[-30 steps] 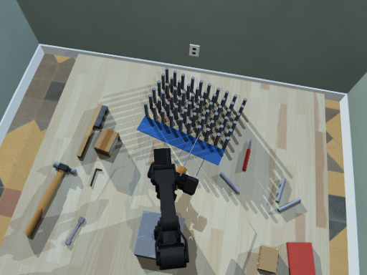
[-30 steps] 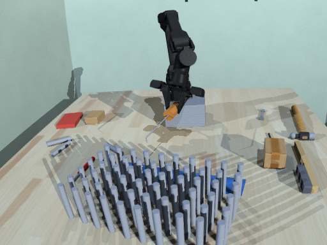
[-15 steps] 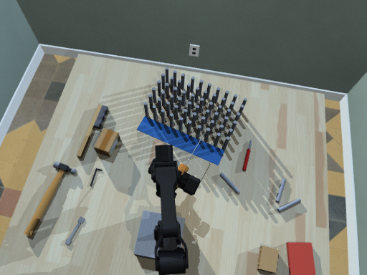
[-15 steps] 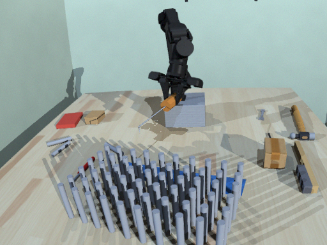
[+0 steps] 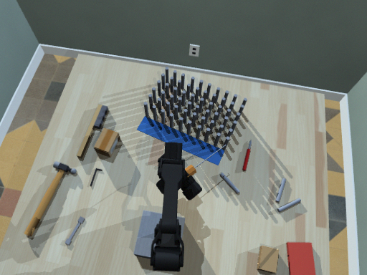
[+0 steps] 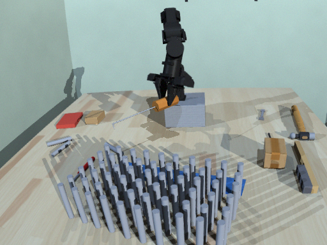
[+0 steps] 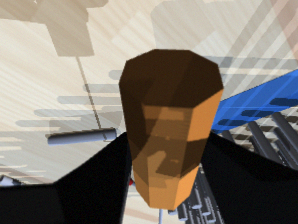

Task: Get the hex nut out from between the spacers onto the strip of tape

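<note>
My gripper (image 5: 189,176) is shut on the orange-brown handle of the hook pick (image 5: 191,170) and holds it in the air above the table. It also shows in the exterior view (image 6: 165,103) and fills the wrist view (image 7: 170,130). The thin shaft (image 5: 211,155) points toward the right end of the spacer field, its tip near the corner spacers (image 5: 226,142). The blue tape strip (image 5: 179,140) lies along the near side of the standing spacers (image 5: 195,107). The hex nut is hidden among the spacers.
A red screwdriver (image 5: 246,155) and loose grey rods (image 5: 229,182) (image 5: 288,205) lie right of the strip. A hammer (image 5: 46,197), a hex key (image 5: 94,176), a wood box (image 5: 106,142) and a plank (image 5: 91,129) lie left. A red block (image 5: 300,258) sits at front right.
</note>
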You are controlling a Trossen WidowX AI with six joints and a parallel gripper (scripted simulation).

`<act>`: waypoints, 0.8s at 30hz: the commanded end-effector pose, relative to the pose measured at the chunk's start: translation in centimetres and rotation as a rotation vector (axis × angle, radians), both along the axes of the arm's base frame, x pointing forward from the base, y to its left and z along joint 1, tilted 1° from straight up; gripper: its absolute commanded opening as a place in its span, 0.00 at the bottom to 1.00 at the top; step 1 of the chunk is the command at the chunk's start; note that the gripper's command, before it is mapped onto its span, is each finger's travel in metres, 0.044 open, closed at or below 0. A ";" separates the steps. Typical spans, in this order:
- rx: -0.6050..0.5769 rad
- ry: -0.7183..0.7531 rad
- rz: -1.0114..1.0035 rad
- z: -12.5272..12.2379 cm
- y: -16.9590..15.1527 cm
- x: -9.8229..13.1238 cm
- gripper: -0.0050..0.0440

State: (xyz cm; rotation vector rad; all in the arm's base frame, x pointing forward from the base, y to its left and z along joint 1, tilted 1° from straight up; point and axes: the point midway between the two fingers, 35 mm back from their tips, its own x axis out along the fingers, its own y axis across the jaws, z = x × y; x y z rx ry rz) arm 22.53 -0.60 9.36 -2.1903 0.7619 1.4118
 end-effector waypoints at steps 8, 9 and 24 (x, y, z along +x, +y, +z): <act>0.128 -0.098 -0.341 1.5 -1.7 1.5 0.00; 0.128 -0.098 -0.341 1.5 -1.7 1.5 0.00; 0.301 -0.189 -0.823 1.9 -4.5 2.2 0.00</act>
